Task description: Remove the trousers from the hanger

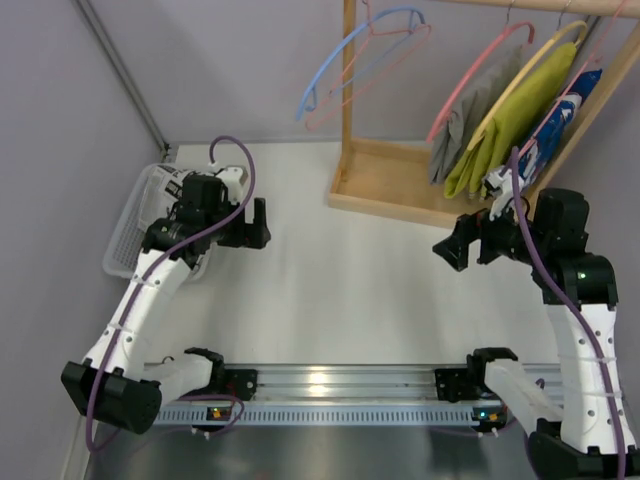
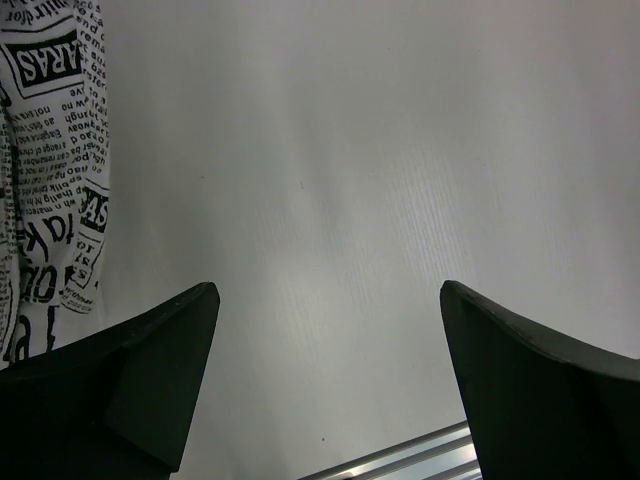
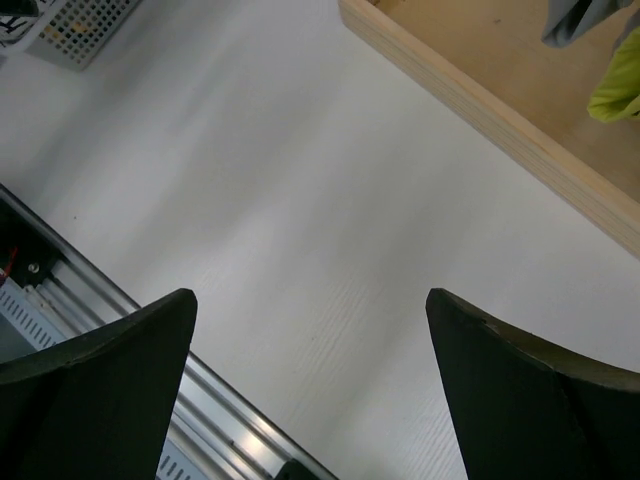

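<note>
The grey-taupe trousers (image 1: pixel 468 112) hang on the pink hanger (image 1: pixel 478 62) from the rail of a wooden rack at the upper right. A corner of the trousers shows at the top right of the right wrist view (image 3: pixel 572 20). My right gripper (image 1: pixel 456 246) is open and empty, well above the table just in front of the rack's base and below the trousers; its jaws stand wide over bare table (image 3: pixel 310 300). My left gripper (image 1: pixel 256 224) is open and empty at the left, far from the rack (image 2: pixel 330 300).
A yellow-green garment (image 1: pixel 512 118) on a tan hanger and a blue patterned cloth (image 1: pixel 562 122) hang right of the trousers. Light blue hanger (image 1: pixel 360 48) hangs on the rack's left. Wooden rack base (image 1: pixel 395 195). White basket (image 1: pixel 130 225) at left; black-and-white printed cloth (image 2: pixel 50 150). Metal rail (image 1: pixel 330 385) in front.
</note>
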You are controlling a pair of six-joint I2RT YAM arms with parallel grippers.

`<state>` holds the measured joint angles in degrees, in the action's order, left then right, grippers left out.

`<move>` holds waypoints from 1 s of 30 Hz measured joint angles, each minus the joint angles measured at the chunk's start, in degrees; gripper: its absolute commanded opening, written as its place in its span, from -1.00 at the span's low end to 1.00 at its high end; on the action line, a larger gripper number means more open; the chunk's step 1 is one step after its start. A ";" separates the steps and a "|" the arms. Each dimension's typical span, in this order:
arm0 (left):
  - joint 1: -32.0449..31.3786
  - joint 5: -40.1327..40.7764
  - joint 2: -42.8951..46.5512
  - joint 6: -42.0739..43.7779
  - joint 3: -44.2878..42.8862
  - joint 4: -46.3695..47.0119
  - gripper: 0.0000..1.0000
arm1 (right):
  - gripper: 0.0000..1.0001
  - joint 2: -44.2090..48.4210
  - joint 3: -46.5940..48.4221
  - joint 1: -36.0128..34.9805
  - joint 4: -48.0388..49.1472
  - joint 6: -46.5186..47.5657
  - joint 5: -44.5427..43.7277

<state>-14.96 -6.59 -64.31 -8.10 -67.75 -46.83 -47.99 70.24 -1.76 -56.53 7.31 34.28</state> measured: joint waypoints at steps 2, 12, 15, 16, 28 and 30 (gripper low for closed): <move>0.00 0.02 0.00 0.00 -0.76 -0.24 0.97 | 0.99 -0.17 1.07 0.00 0.87 -1.40 0.13; 0.00 -0.37 -0.61 0.39 -18.67 -0.02 0.97 | 0.99 -5.42 14.78 0.00 11.30 -15.45 0.96; 0.00 -0.46 -0.57 1.73 -24.92 2.49 0.97 | 0.99 -7.72 17.92 0.00 16.02 -19.63 0.52; 0.00 -0.66 -0.42 2.27 -26.10 3.52 0.97 | 0.99 -8.59 18.60 0.00 17.20 -20.76 0.17; 0.00 -5.53 -4.31 3.69 -34.38 11.08 0.97 | 0.79 -23.02 27.89 0.00 31.65 -39.76 -9.18; -0.02 -6.05 -4.74 3.04 -34.36 11.06 0.97 | 0.73 -25.51 30.16 0.00 32.79 -42.64 -11.87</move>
<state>-14.98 -12.64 -69.06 -5.06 -102.10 -35.77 -73.49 100.40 -1.76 -23.75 -35.33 22.41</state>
